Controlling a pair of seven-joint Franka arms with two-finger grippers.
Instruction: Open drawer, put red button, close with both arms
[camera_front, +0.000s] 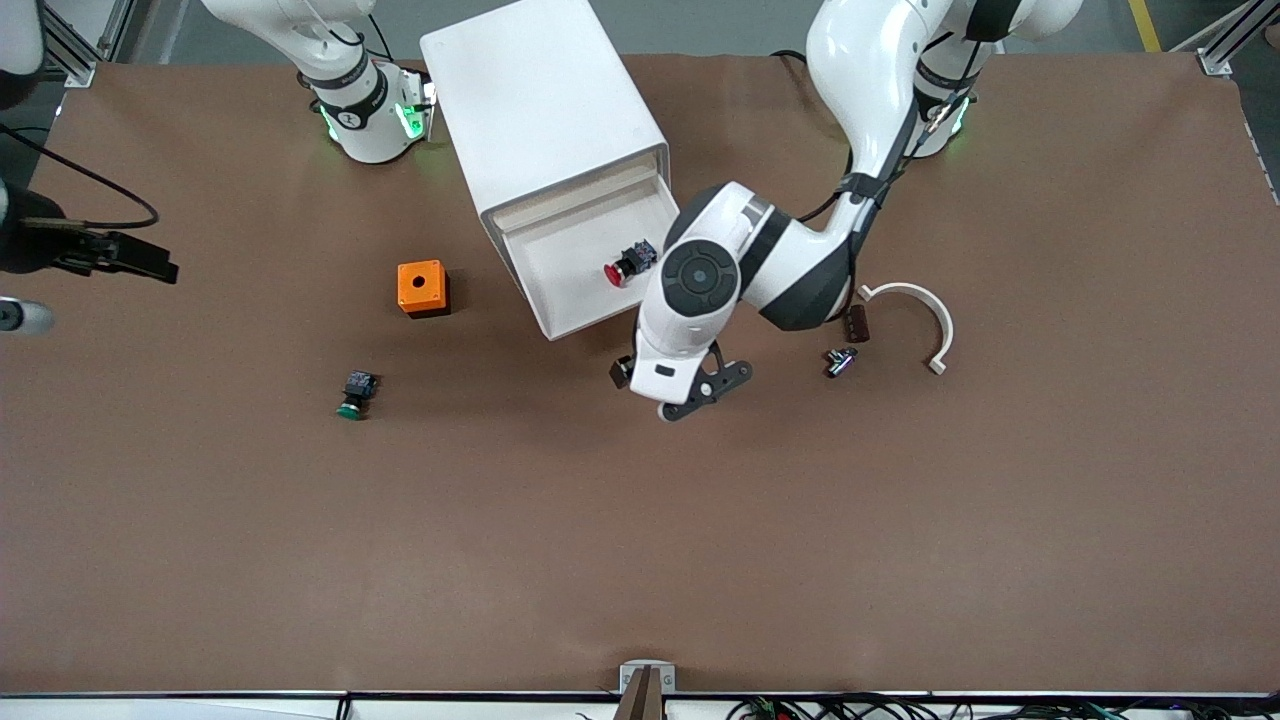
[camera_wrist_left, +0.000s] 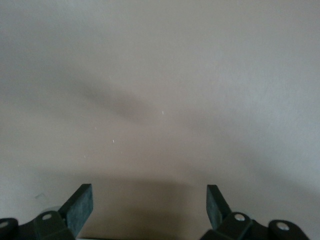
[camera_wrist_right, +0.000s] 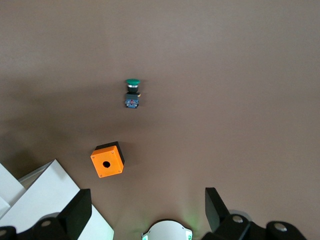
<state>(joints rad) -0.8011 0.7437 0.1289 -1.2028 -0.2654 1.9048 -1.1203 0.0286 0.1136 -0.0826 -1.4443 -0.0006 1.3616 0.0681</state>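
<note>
Red button (camera_front: 622, 268) lies in the open drawer (camera_front: 590, 262), on its side.

Nearest the front camera, the left gripper (camera_front: 668, 386) hovers over bare brown table (camera_front: 640, 540) just in front of the drawer's lip, its fingers (camera_wrist_left: 80, 205) spread and empty. Farther off, toward the right arm's end, sit a green button (camera_front: 354, 394) and an orange box (camera_front: 422, 288). The right gripper (camera_wrist_right: 145, 210) waits high over that end, fingers (camera_wrist_right: 77, 210) spread, holding nothing.
</note>
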